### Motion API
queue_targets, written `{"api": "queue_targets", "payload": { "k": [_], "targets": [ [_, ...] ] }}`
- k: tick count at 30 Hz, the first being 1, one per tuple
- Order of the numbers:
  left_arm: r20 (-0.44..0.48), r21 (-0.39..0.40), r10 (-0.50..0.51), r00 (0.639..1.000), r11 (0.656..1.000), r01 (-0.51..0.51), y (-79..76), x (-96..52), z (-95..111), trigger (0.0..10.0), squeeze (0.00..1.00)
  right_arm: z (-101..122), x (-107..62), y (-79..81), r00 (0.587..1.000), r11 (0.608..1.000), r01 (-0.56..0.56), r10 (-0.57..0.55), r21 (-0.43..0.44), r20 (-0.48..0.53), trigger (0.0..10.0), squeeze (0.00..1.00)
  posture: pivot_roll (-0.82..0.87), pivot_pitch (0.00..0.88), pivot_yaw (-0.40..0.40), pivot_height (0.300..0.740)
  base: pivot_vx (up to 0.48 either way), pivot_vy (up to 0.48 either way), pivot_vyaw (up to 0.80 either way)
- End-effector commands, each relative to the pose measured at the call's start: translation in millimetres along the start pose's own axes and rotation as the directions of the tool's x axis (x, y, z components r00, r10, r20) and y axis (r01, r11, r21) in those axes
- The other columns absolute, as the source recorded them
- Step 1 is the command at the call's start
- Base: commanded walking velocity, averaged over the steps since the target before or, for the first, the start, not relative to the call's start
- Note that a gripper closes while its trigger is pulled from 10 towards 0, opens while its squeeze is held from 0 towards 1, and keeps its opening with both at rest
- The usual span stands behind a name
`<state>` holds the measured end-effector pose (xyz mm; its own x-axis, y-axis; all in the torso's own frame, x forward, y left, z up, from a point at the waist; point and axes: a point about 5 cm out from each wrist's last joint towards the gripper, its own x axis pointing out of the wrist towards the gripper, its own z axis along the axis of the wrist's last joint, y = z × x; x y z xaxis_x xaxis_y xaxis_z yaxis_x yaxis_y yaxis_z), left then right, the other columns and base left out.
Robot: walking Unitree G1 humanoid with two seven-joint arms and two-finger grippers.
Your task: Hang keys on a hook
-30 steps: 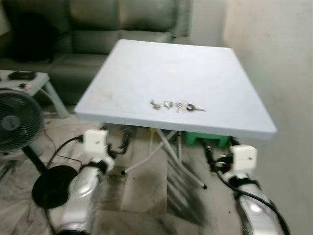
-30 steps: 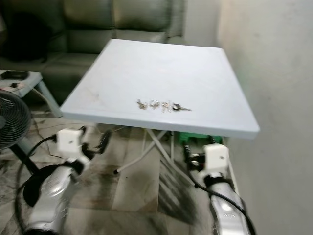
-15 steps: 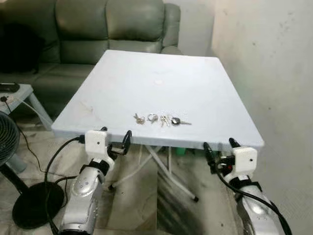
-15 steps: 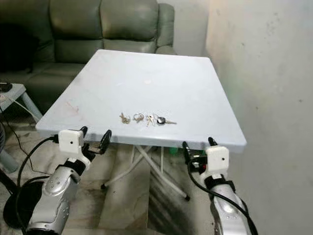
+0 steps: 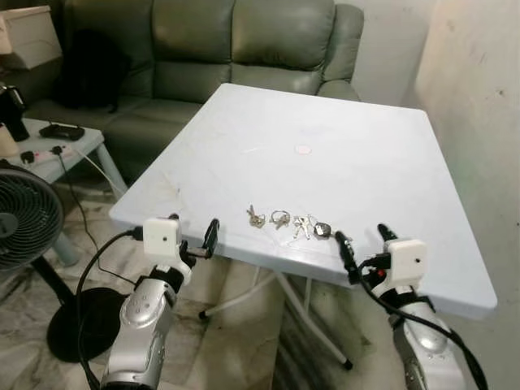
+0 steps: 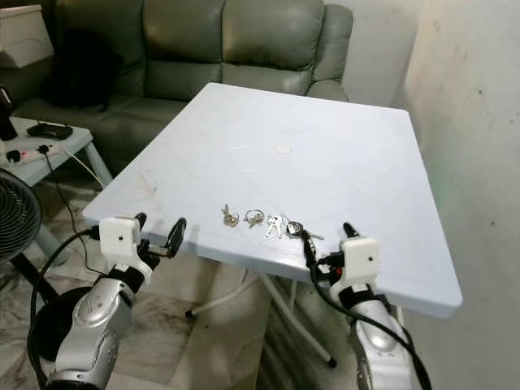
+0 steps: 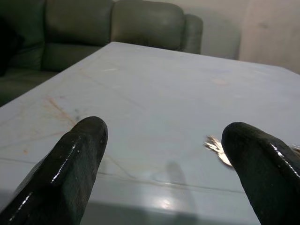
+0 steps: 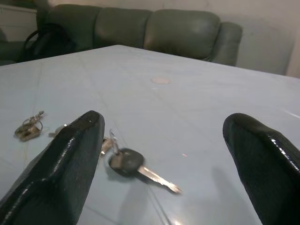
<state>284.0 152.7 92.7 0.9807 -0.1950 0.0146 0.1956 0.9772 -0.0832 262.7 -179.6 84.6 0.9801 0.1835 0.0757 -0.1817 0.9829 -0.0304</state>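
Closer to table (image 5: 382,162) now; both my arms raised to near edge. Right pincer (image 5: 361,248) spread wide, empty, just right of keys (image 5: 292,225). Left pincer (image 5: 193,242) open too. Risk: flat keys skid under fingers; no hook spotted.

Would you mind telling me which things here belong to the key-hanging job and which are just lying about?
For the job:
- keys, lying near the table's front edge
- right gripper, open, just short of the keys
- left gripper, open, at the table edge

Lying about:
- table
- sofa
- fan
- side table
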Motion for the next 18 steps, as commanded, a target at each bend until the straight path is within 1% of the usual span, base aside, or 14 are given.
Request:
{"api": "queue_targets", "payload": {
  "k": [1,3,4,7,12,13,14,16,17,18],
  "targets": [
    [0.004,0.009,0.025,1.0,1.0,-0.025,6.5,-0.1,3,10.0,0.0,2,5.7,6.3,1.0,1.0,-0.024,0.024,0.013,0.004,10.0,0.0,-0.06,0.0,-0.021,0.74,0.259,0.0,0.0],
    [0.004,0.007,0.026,1.0,1.0,-0.026,6.1,0.1,3,10.0,0.0,2,6.1,6.2,1.0,1.0,-0.025,0.025,0.014,0.004,10.0,0.0,-0.06,0.0,-0.022,0.74,0.244,0.0,0.0],
    [0.019,0.007,0.027,0.999,1.0,-0.027,4.7,0.1,4,10.0,0.0,2,6.9,6.4,1.0,1.0,-0.028,0.028,0.011,0.003,10.0,0.0,-0.06,0.0,-0.022,0.74,0.0,0.0,0.0],
    [0.011,0.007,0.025,1.0,1.0,-0.025,2.1,0.9,3,10.0,0.0,2,8.0,6.1,1.0,1.0,-0.031,0.031,0.006,-0.002,10.0,0.0,-0.06,0.0,-0.022,0.74,0.0,0.0,0.0],
    [0.02,0.01,-0.008,1.0,1.0,0.008,-4.2,2.4,4,10.0,0.0,3,10.0,5.3,0.999,0.999,-0.035,0.035,-0.003,-0.007,10.0,0.0,-0.05,0.0,-0.026,0.74,0.0,0.0,0.0],
    [0.031,0.022,-0.037,0.999,0.999,0.037,-7.8,2.3,5,10.0,0.0,3,10.9,5.3,0.999,0.999,-0.042,0.042,-0.013,-0.009,10.0,0.0,-0.06,0.0,-0.024,0.74,0.0,0.0,0.0],
    [0.033,0.024,-0.043,0.999,0.999,0.042,-8.6,2.4,5,10.0,0.0,3,11.2,5.1,0.999,0.999,-0.044,0.043,-0.016,-0.01,10.0,0.0,-0.06,0.0,-0.024,0.74,0.0,0.0,0.0],
    [0.035,0.024,-0.072,0.997,0.997,0.071,-15.4,0.9,4,10.0,0.0,3,13.6,3.5,0.998,0.998,-0.054,0.054,-0.025,-0.018,10.0,0.0,-0.06,0.0,-0.023,0.74,0.0,0.0,0.0],
    [0.039,0.044,-0.093,0.995,0.995,0.091,-18.9,-0.4,4,10.0,0.0,5,14.5,3.3,0.998,0.997,-0.069,0.068,-0.043,-0.015,10.0,0.0,-0.06,0.0,-0.023,0.74,0.0,0.0,0.0],
    [0.04,0.047,-0.106,0.994,0.993,0.104,-21.1,-1.4,3,10.0,0.0,5,15.0,3.1,0.997,0.996,-0.077,0.077,-0.051,-0.016,10.0,0.0,-0.06,0.0,-0.022,0.74,0.0,0.0,0.0]
  ]
}}
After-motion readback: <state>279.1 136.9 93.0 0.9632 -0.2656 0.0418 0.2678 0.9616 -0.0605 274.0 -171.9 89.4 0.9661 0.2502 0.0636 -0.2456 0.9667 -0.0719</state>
